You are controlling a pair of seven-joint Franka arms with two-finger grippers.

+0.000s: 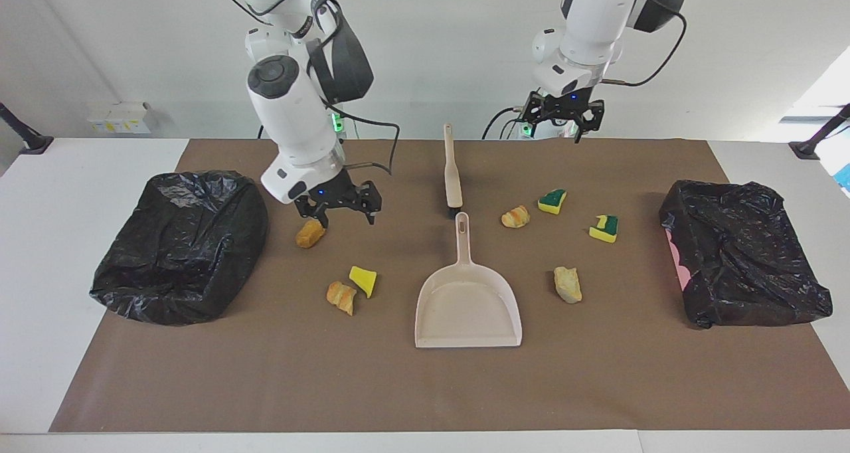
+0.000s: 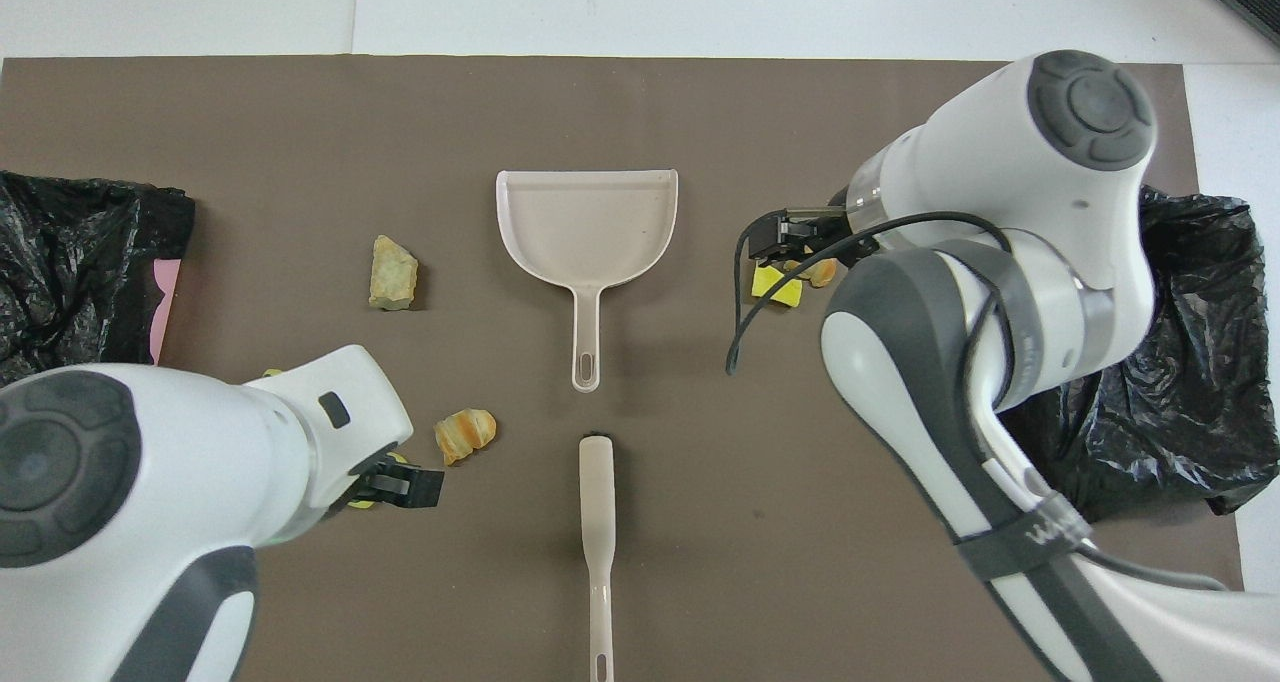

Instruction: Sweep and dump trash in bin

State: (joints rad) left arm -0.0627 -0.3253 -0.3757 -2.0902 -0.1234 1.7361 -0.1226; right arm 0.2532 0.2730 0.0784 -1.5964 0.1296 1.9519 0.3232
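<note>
Trash lies scattered on the brown mat point(image 1: 425, 386) on both sides of the dustpan point(image 1: 468, 307), seven small scraps in all. Toward the right arm's end of the table there are a golden-brown nugget point(image 1: 310, 233), a plain yellow sponge bit point(image 1: 363, 280) and, just beside it, a bread-like piece point(image 1: 341, 297). Toward the left arm's end are another bread-like piece point(image 1: 516, 216), two green-topped sponge bits point(image 1: 552, 200) point(image 1: 603, 228) and a beige chunk point(image 1: 568, 284), which is the scrap farthest from the robots on that side.

The dustpan lies flat in the middle of the mat, its handle pointing toward the robots. The brush point(image 1: 452, 171) lies in line with it, nearer to the robots, and its dark bristle end nearly meets the tip of the dustpan's handle.

Two bins lined with black bags stand at the ends of the mat — one point(image 1: 182, 244) at the right arm's end, the other point(image 1: 744, 260) at the left arm's end.

The right gripper point(image 1: 340, 212) hangs low over the mat, above the plain yellow sponge bit and the bread-like piece beside it; its fingers are spread apart and hold nothing. The left gripper point(image 1: 561, 117) is up in the air over the green-topped sponge bits and the bread-like piece near them, also with fingers apart and empty.
</note>
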